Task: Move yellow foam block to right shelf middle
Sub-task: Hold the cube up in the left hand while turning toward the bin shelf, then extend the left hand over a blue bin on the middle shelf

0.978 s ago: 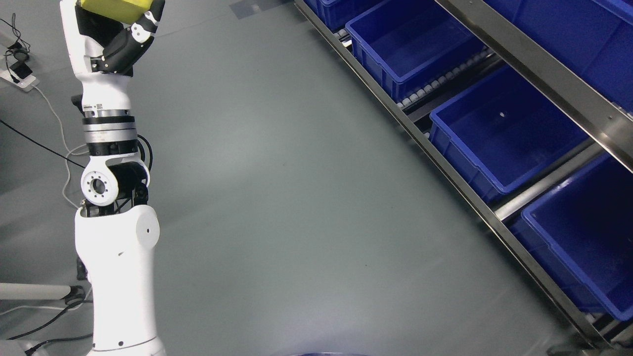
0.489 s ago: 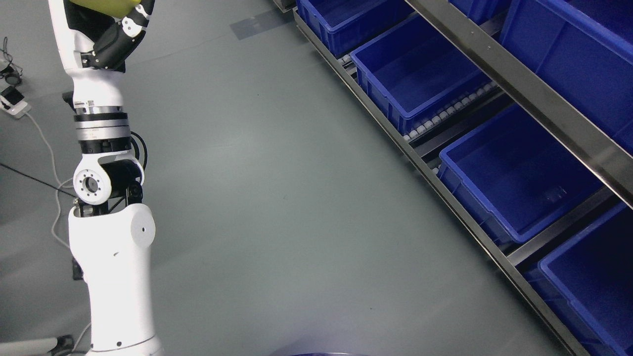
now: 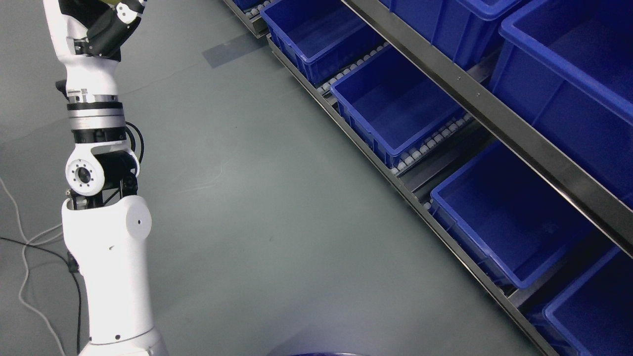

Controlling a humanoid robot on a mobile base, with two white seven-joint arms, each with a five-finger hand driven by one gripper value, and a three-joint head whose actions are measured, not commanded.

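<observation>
Head view puts the left arm (image 3: pixel 106 247) upright at the picture's left side, well apart from the shelf (image 3: pixel 484 118). Its left hand (image 3: pixel 94 29) is cut by the top edge, fingers curled; only a sliver of the yellow foam block (image 3: pixel 113 2) shows above them, so the grasp cannot be confirmed. Right of the arm lies bare floor (image 3: pixel 257 207), then the shelf's blue bins (image 3: pixel 395 104).

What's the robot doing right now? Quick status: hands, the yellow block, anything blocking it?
Left hand raised at top left, fingers curled. Yellow foam block barely visible at the frame edge, apparently in that hand. Right hand not in view. Blue bins on the shelf at right look empty; floor between clear.
</observation>
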